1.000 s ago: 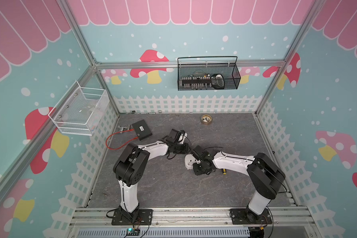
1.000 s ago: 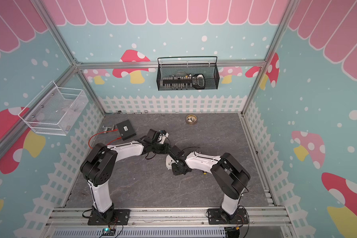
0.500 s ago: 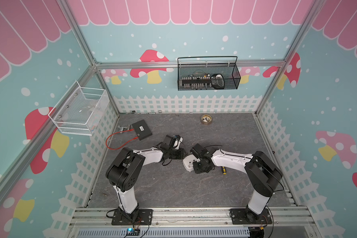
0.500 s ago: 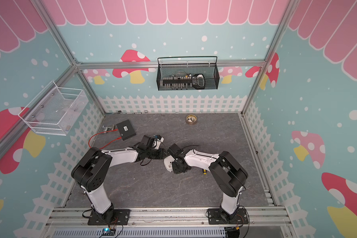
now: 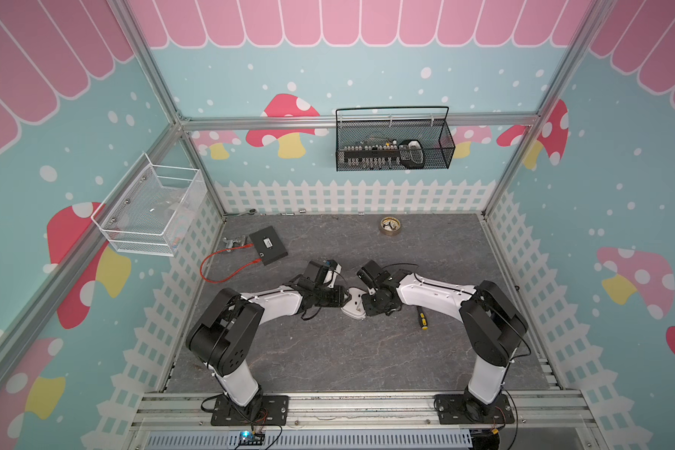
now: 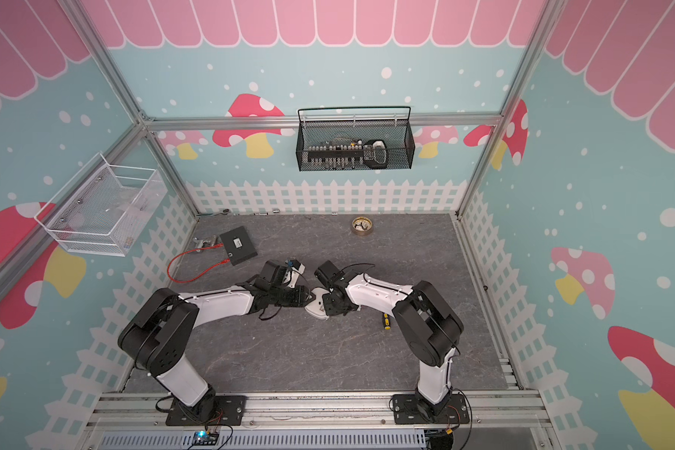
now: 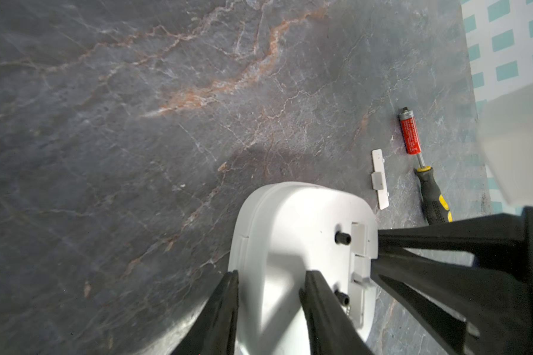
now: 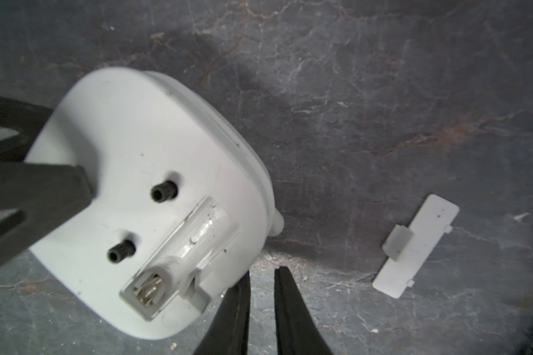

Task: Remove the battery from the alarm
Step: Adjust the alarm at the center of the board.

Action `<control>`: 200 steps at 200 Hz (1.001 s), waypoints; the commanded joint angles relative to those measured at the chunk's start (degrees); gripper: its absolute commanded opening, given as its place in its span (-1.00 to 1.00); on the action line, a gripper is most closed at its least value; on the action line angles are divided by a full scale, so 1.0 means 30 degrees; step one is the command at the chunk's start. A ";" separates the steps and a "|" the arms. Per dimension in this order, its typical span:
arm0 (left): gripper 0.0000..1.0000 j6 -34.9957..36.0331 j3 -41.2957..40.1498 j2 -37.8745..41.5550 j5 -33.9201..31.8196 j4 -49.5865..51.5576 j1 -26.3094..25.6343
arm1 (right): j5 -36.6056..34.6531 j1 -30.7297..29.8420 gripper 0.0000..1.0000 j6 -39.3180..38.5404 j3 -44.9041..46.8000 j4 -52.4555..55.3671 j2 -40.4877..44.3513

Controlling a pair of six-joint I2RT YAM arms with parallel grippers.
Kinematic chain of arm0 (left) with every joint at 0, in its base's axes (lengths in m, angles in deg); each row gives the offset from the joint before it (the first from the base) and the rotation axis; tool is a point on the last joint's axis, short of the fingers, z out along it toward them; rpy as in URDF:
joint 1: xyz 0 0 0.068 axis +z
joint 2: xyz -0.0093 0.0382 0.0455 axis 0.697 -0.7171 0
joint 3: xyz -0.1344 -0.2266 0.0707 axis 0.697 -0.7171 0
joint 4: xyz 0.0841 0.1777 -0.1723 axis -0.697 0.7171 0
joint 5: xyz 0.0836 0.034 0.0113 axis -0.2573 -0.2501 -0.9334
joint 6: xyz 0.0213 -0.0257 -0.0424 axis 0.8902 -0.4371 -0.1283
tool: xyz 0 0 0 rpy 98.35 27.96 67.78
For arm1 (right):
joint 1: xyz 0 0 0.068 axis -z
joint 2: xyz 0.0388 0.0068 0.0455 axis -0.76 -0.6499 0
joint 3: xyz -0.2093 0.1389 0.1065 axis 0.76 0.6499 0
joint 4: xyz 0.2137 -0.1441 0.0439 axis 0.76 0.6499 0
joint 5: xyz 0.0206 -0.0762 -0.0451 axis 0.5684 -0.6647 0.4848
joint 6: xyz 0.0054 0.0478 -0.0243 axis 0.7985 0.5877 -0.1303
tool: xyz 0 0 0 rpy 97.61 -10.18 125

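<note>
The alarm (image 7: 290,246) is clasped at its rim by the left hand (image 7: 271,273), back upward, with its recess (image 8: 194,242) uncovered and a spring contact (image 8: 150,292) shown inside. The right hand (image 8: 262,272) is held just beside the alarm's edge near that recess, fingers (image 8: 237,307) narrowly parted and released. The battery (image 7: 410,132) is seen lying on the bench (image 7: 136,153) apart from the alarm, beyond the white cover plate (image 7: 380,178) and at the tip of the screwdriver (image 7: 431,196).

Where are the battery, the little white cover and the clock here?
battery (image 7: 409,132): left wrist view, middle of red wrap.
cover plate (image 8: 420,242): right wrist view, flat middle.
alarm (image 8: 130,147): right wrist view, plain back.
</note>
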 commanded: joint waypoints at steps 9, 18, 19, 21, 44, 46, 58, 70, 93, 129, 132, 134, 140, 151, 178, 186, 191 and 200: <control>-0.22 -0.0225 -0.0598 0.0417 0.0514 0.0856 -0.0253 | -0.1180 0.0196 -0.55 -0.0184 -0.0439 0.0169 0.1725; -0.22 -0.0240 -0.0657 0.0597 0.0479 0.0870 -0.0253 | -0.1465 0.0313 -0.53 -0.0168 -0.0468 0.0600 0.2129; -0.22 -0.0240 -0.0658 0.0617 0.0492 0.0862 -0.0253 | -0.1488 0.0333 -0.53 -0.0168 -0.0454 0.0664 0.2165; -0.22 -0.0254 -0.0688 0.0669 0.0488 0.0857 -0.0253 | -0.1557 0.0362 -0.53 -0.0168 -0.0443 0.0741 0.2257; -0.20 -0.0419 -0.0852 0.1535 0.0208 0.1094 -0.0223 | -0.2030 0.0822 -0.51 -0.0146 -0.0063 0.1562 0.3352; -0.19 -0.0416 -0.0861 0.1623 0.0131 0.1135 -0.0223 | -0.2051 0.0865 -0.51 -0.0140 -0.0001 0.1595 0.3426; -0.11 -0.0539 -0.0892 0.2246 -0.0123 0.1359 -0.0223 | -0.1916 0.1179 -0.52 -0.0035 0.0507 0.1636 0.3778; 0.03 -0.0663 -0.0922 0.2994 -0.0395 0.1615 -0.0223 | -0.1721 0.1371 -0.52 0.0102 0.1119 0.1676 0.3717; 0.21 -0.0767 -0.0814 0.4635 -0.1349 0.2210 -0.0223 | -0.1285 0.1465 -0.56 0.0388 0.1837 0.1502 0.3178; 0.22 -0.0577 -0.0600 0.6063 -0.1801 0.2976 0.0175 | -0.1646 0.1633 -0.56 0.0564 0.1368 0.1419 0.1763; 0.22 -0.0578 -0.0625 0.6142 -0.1801 0.2992 0.0226 | -0.1656 0.1666 -0.56 0.0564 0.1328 0.1407 0.1647; 0.21 -0.0544 -0.0643 0.6181 -0.1807 0.3023 0.0255 | -0.1658 0.1677 -0.56 0.0579 0.1292 0.1403 0.1586; 0.22 -0.0504 -0.0688 0.6274 -0.1809 0.3080 0.0340 | -0.1604 0.1748 -0.57 0.0567 0.1213 0.1358 0.1409; 0.22 -0.0445 -0.0823 0.6443 -0.1758 0.3082 0.0490 | -0.1698 0.1816 -0.56 0.0550 0.1093 0.1259 0.1114; 0.21 -0.0365 -0.0987 0.6635 -0.1692 0.3082 0.0684 | -0.1817 0.2105 -0.57 0.0438 0.0828 0.1226 0.0522; 0.21 -0.0357 -0.0995 0.6613 -0.1664 0.3082 0.0685 | -0.1863 0.2210 -0.57 0.0394 0.0795 0.1160 0.0430; 0.21 -0.0365 -0.0981 0.6584 -0.1637 0.3067 0.0709 | -0.1813 0.2293 -0.57 0.0345 0.0769 0.1100 0.0388; 0.21 -0.0344 -0.0981 0.6560 -0.1607 0.3082 0.0714 | -0.1806 0.2412 -0.57 0.0284 0.0725 0.1014 0.0358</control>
